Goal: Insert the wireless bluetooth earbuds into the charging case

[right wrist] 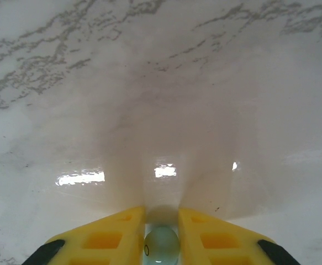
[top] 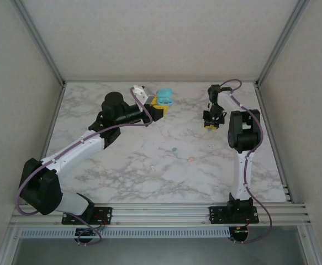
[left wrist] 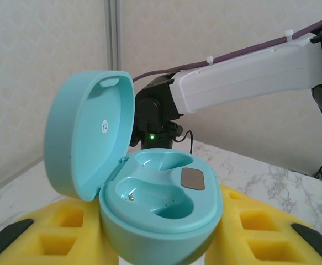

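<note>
The teal charging case (left wrist: 161, 204) stands with its lid (left wrist: 89, 132) swung open and both wells bare, pinched between the yellow fingers of my left gripper (left wrist: 161, 245). From above, the case (top: 164, 97) and left gripper (top: 159, 108) sit at the back middle. My right gripper (right wrist: 162, 214) hovers just over the marble, part open around a pale teal earbud (right wrist: 162, 245); in the top view the right gripper (top: 209, 127) is at the right. A teal earbud (top: 173, 149) and a pink one (top: 190, 159) lie loose mid-table.
The marble tabletop (top: 149, 176) is walled by grey panels with aluminium posts (top: 39, 41) at the back corners. The right arm (left wrist: 243, 72) crosses behind the case in the left wrist view. A tiny pale piece (top: 231, 157) lies beside the right arm.
</note>
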Robot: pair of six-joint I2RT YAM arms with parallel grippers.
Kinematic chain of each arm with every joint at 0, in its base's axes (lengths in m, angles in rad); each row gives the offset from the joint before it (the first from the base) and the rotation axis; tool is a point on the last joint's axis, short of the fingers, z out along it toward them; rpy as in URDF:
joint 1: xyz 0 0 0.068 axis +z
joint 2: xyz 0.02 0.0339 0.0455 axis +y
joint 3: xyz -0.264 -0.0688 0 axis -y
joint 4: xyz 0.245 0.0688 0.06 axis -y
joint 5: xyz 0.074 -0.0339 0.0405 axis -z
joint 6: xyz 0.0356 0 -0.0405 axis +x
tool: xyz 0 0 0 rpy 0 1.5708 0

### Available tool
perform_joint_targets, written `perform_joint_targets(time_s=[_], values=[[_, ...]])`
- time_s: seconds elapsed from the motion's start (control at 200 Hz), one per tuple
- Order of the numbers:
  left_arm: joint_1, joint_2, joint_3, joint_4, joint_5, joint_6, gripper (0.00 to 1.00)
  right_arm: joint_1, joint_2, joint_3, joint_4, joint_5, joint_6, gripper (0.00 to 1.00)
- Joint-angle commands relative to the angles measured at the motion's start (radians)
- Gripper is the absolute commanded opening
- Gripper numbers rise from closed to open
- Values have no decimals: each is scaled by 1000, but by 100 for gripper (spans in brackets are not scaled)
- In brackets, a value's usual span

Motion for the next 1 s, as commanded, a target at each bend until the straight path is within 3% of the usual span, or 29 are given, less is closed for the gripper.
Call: perform_joint_targets(time_s=[0.0,0.105,0.996], values=[[4,-18,30,4,-12,7,26,4,-7,-23,-29,-12,12,23],[4,-20,29,3,-13,9,26,5,-11,-21,-32,-21,18,28],[4,-17,37,-15,-13,10,26,8,-25,-34,-9,22,38,30]])
